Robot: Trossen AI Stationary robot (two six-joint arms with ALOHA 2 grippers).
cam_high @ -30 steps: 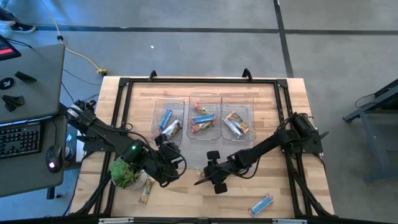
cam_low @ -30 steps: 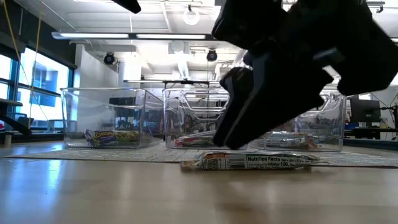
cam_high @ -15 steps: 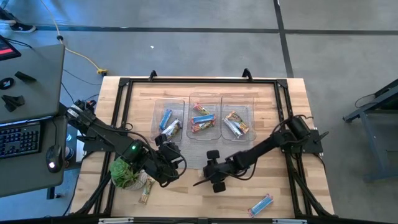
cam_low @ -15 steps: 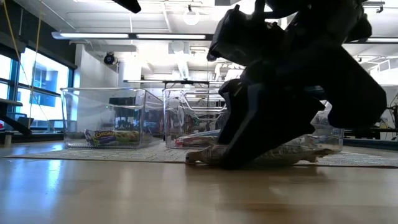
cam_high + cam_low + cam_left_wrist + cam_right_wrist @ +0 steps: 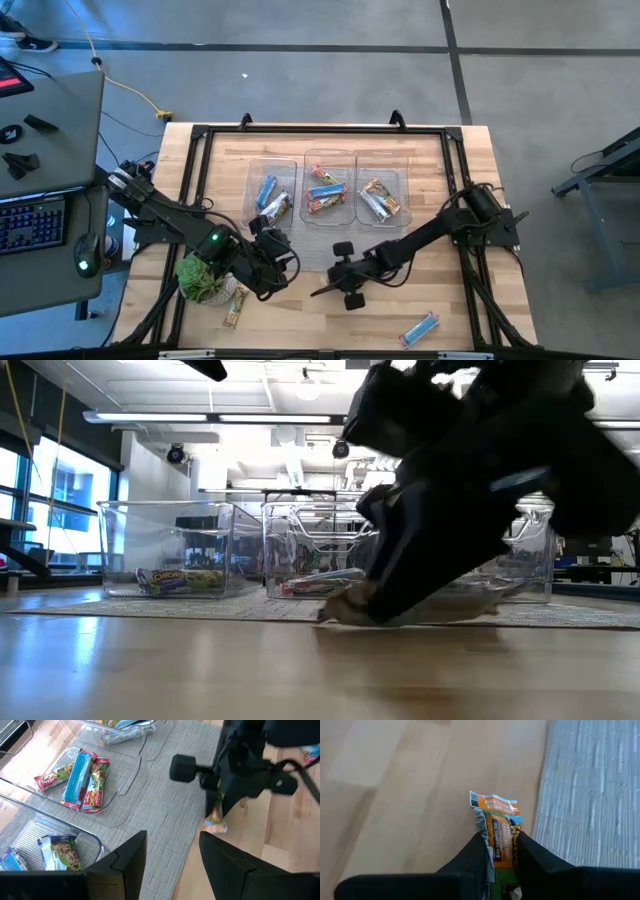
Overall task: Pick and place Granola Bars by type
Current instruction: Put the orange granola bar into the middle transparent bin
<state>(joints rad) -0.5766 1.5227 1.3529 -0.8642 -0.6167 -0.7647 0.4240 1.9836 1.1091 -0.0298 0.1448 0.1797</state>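
A granola bar in an orange and green wrapper (image 5: 496, 822) lies at the near edge of the grey mat (image 5: 315, 250), mid-table. My right gripper (image 5: 500, 845) is shut on it, reaching in from the table's right (image 5: 328, 288). My left gripper (image 5: 172, 865) waits open, with nothing between its fingers, beside the potted plant (image 5: 200, 280) at the near left. Three clear trays (image 5: 252, 178) stand in a row on the mat's far side and hold more bars, among them a blue one (image 5: 266, 190). My right gripper pinches the bar between its two fingers (image 5: 477, 852), which bear on the wrapper's long edges (image 5: 489, 840). The fingers slant down from the table's right. The bar's free end (image 5: 495, 802) sticks out past the fingertips, and its low end (image 5: 335, 614) touches the table.
A blue-wrapped bar (image 5: 420, 328) lies loose near the table's front right. Another bar (image 5: 235, 308) lies by the plant at the front left. A black frame (image 5: 200, 135) runs round the tabletop. Bare wood lies between the mat and the near edge.
My right gripper has come down onto the bar, which lay flat at the mat's edge one second ago. The bar now sits under the fingers with its wrapper crumpled and one end slightly raised.
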